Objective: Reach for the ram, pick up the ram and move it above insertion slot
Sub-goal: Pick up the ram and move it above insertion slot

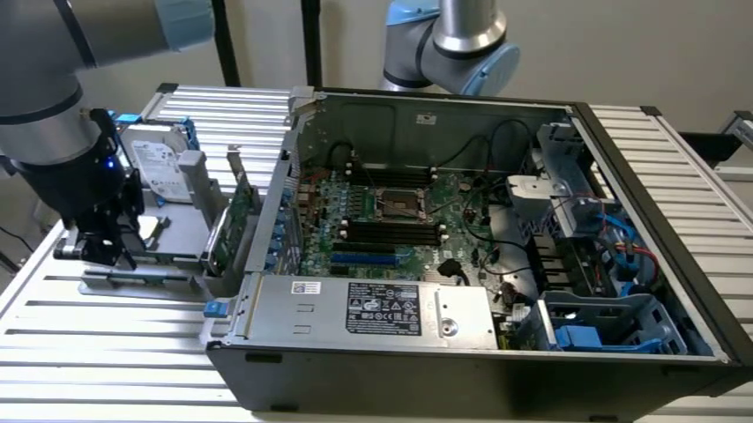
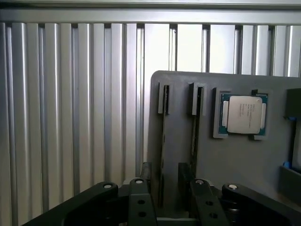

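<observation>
At the exterior view's left, the robot arm (image 1: pixel 48 115) reaches down over the slatted metal tabletop (image 1: pixel 118 352), and its gripper (image 1: pixel 100 251) is low at the near end of a gray parts holder (image 1: pixel 171 233). In the wrist view the black fingers (image 2: pixel 141 200) stand apart on either side of the ram (image 2: pixel 163 136). The ram stands on edge in a slot of the holder and looks like a thin dark strip. Whether the fingers touch it cannot be told. A second thin strip (image 2: pixel 194 136) stands in the next slot, and beside that a silver processor (image 2: pixel 242 114) lies in a square recess, its lettering too fine to read. In the exterior view, a silver hard drive (image 1: pixel 159 163) with a white label stands at the holder's far end, and a green expansion card (image 1: pixel 242 216) stands on edge just beside the open computer case (image 1: pixel 471 379). Inside lies the motherboard (image 1: pixel 453 189) with black slots (image 1: pixel 389 233). In front of it, the power supply (image 1: pixel 294 308) carries a black label (image 1: pixel 385 310) of tiny, illegible marks. A second arm (image 1: pixel 453 40) stands behind the case.
</observation>
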Controlling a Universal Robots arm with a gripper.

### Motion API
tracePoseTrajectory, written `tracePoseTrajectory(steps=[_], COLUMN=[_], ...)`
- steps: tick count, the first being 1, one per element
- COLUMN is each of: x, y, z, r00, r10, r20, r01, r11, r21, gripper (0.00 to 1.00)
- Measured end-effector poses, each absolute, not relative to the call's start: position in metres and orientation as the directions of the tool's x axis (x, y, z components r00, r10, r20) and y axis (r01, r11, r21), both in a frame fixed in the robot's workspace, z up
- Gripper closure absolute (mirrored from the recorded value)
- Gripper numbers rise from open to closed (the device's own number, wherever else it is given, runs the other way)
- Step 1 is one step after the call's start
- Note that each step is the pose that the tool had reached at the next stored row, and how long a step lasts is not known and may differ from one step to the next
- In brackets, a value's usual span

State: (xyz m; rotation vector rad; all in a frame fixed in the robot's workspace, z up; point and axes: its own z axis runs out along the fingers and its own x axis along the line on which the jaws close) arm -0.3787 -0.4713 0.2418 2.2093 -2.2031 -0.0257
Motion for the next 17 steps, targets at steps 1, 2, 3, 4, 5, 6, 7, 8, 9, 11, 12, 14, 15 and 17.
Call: tracePoseTrajectory(steps=[1,2,3,4,5,6,7,8,9,11,12,14,15,17], x=[-0.379,-0.379,-0.379,-0.379,-0.379,-0.379,-0.379,-0.379,-0.379,-0.379,-0.379,-0.379,-0.379,-0.379], y=[-0.471,-0.472,-0.472,-0.472,-0.472,-0.472,-0.472,-0.472,-0.473,-0.473,-0.473,-0.473,-0.473,-0.473], z=[0.240,0.238,0.236,0.235,0.233,0.231,0.229,0.227,0.225,0.222,0.220,0.216,0.215,0.211], r00=[0.003,0.003,0.003,0.003,0.003,0.003,0.003,0.003,0.003,0.003,0.003,0.003,0.003,0.003], r10=[-1.000,-1.000,-1.000,-1.000,-1.000,-1.000,-1.000,-1.000,-1.000,-1.000,-1.000,-1.000,-1.000,-1.000], r20=[0.003,0.003,0.003,0.004,0.003,0.004,0.004,0.003,0.003,0.003,0.003,0.003,0.004,0.003], r01=[-1.000,-1.000,-1.000,-1.000,-1.000,-1.000,-1.000,-1.000,-1.000,-1.000,-1.000,-1.000,-1.000,-1.000], r11=[-0.003,-0.003,-0.003,-0.003,-0.003,-0.003,-0.003,-0.003,-0.003,-0.003,-0.003,-0.003,-0.003,-0.003], r21=[0.027,0.027,0.027,0.027,0.027,0.027,0.027,0.027,0.027,0.027,0.027,0.027,0.027,0.027], gripper=[0.64,0.64,0.64,0.64,0.64,0.64,0.64,0.64,0.64,0.64,0.64,0.64,0.64,0.64])
